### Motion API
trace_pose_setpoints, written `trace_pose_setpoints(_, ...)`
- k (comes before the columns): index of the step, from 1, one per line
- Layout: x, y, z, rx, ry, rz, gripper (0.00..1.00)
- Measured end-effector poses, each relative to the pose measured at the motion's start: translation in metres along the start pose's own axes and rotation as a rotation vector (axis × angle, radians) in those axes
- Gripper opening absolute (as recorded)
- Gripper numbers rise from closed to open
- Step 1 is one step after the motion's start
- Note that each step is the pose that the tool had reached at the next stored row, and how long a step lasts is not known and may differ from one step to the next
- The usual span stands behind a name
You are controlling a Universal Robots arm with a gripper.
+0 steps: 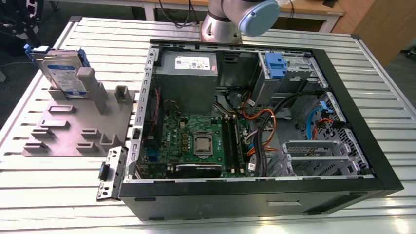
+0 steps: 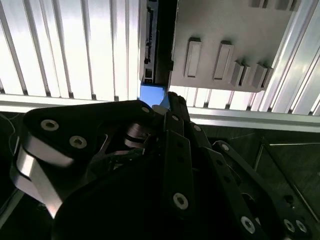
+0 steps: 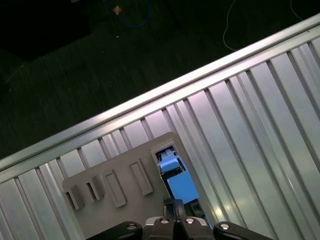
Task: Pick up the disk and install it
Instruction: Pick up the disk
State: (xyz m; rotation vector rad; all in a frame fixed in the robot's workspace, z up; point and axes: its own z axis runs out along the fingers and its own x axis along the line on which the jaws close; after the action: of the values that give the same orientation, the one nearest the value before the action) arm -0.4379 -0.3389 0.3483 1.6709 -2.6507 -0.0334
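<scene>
Silver rectangular metal disk (image 1: 62,68) in blue plastic bracket: upright in grey slotted holder (image 1: 71,131) on slatted metal desk (image 1: 65,195), beside open black computer case (image 1: 364,146). Tool (image 3: 174,204): pinched narrow, empty, apart from disk. Pick-up and installation both outstanding.

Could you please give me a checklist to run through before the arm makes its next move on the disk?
1. Is the disk upright in the grey fixture? Ok.
2. Is the gripper lined up over the disk's blue bracket, as seen in the first wrist view? Ok.
3. Is the gripper holding the disk? Not ok: in the exterior view the disk stands free in the fixture.
4. Is the computer case open, with its side panel off? Ok.
5. Is the drive bay beside the blue latch free? Cannot tell.
6. Are the loose cables out of the way of the bay? Cannot tell.
</scene>
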Motion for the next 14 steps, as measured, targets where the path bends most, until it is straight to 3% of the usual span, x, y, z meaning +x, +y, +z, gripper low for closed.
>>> trace_pose_setpoints(3, -0.0007, 0.0007, 0.0001, -0.0001, 0.0004, -0.013, 0.11)
trace_pose_setpoints(11, -0.0007, 0.0008, 0.0010, -0.0008, 0.0034, -0.140, 0.11)
trace_pose_setpoints(14, -0.0006, 0.0016, 0.0020, -0.0004, 0.0035, -0.161, 0.11)
